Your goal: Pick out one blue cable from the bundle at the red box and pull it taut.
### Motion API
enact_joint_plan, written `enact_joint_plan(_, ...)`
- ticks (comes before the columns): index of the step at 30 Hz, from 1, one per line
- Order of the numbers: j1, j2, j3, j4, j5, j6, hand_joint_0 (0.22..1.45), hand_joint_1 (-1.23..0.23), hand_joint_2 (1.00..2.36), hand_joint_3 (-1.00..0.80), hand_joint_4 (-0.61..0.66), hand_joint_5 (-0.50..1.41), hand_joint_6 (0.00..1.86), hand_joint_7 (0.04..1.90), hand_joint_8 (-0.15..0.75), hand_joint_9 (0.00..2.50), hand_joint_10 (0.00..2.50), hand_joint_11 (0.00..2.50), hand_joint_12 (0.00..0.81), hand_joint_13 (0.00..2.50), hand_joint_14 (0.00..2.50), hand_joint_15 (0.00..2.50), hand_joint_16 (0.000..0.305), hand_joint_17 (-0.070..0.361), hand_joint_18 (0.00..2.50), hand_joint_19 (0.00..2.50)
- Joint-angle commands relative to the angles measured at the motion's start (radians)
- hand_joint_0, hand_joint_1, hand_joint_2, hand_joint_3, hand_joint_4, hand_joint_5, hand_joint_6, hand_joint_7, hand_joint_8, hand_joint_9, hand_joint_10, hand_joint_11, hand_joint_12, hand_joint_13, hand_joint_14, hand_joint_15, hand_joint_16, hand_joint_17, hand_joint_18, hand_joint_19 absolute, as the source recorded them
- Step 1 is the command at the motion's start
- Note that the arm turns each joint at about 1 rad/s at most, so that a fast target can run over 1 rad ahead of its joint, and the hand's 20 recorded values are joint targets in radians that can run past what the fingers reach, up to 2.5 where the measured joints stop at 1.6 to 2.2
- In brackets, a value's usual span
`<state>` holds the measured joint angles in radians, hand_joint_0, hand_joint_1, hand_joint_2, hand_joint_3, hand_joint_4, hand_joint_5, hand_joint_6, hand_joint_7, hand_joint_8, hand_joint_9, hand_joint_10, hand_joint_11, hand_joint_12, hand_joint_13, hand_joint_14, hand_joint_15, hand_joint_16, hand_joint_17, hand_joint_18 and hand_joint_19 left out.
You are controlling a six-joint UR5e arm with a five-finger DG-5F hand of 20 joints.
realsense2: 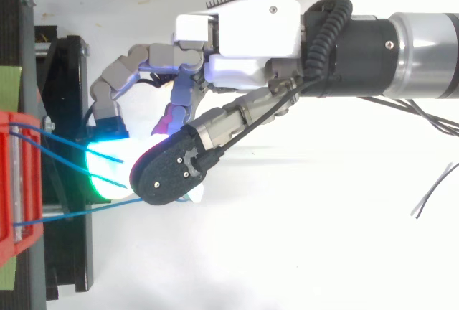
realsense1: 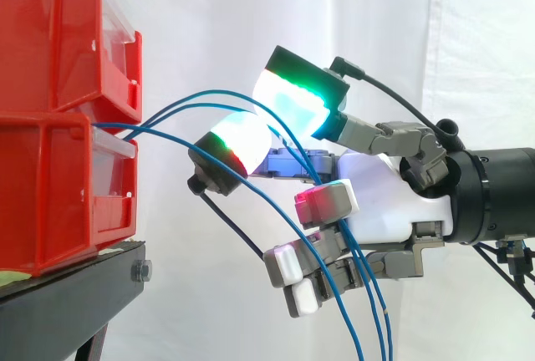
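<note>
**Blue cables threaded through the curled hand**

The hand [realsense1: 384,202] [realsense2: 251,44] has its fingers [realsense1: 288,265] curled around several thin blue cables [realsense1: 209,92] [realsense2: 72,211], which pass between its glowing pads. Beyond the fingertips, the cables run back to the stacked red bins [realsense1: 50,43], leaving them at the seam between the upper and lower bin. They rise in loose, slack arcs towards the hand. Below the palm they hang down as separate strands. The bins sit on a black stand [realsense1: 67,294].
</note>
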<state>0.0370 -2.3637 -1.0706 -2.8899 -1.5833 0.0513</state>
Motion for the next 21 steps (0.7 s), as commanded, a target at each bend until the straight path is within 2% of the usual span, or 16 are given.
enact_joint_plan(1,0.000,0.001,0.000,-0.006,0.000,-0.004,0.60,-0.72,1.02,-0.24,-0.26,-0.07,0.89,0.95,0.157,1.45,0.03,0.73,0.266,1.00,0.02,0.53,0.041,0.093,0.80,0.64)
enact_joint_plan(5,0.000,0.001,0.000,-0.023,0.003,-0.010,0.60,-0.72,1.02,-0.24,-0.25,-0.06,0.89,0.95,0.158,1.45,0.03,0.72,0.269,1.01,0.02,0.53,0.042,0.095,0.80,0.64)
enact_joint_plan(7,0.000,0.017,0.000,-0.091,0.003,-0.045,0.60,-0.72,1.02,-0.25,-0.25,-0.06,0.89,0.95,0.156,1.45,0.03,0.71,0.271,1.01,0.02,0.53,0.042,0.095,0.79,0.64)
enact_joint_plan(11,-0.002,0.041,0.000,-0.181,0.000,-0.096,0.60,-0.72,1.02,-0.24,-0.24,-0.06,0.89,0.96,0.160,1.45,0.03,0.71,0.274,1.00,0.02,0.53,0.043,0.096,0.79,0.64)
enact_joint_plan(12,-0.009,0.077,-0.003,-0.279,0.003,-0.136,0.60,-0.72,1.02,-0.24,-0.24,-0.06,0.89,0.96,0.158,1.45,0.03,0.72,0.275,1.00,0.02,0.53,0.043,0.096,0.79,0.64)
enact_joint_plan(17,-0.012,0.113,-0.017,-0.336,0.009,-0.163,0.60,-0.72,1.02,-0.24,-0.24,-0.06,0.89,0.97,0.164,1.45,0.03,0.70,0.277,1.00,0.02,0.53,0.043,0.097,0.79,0.64)
enact_joint_plan(21,-0.014,0.127,-0.025,-0.344,0.042,-0.174,0.60,-0.72,1.02,-0.24,-0.24,-0.06,0.89,0.97,0.160,1.45,0.03,0.71,0.279,1.00,0.02,0.53,0.043,0.098,0.79,0.63)
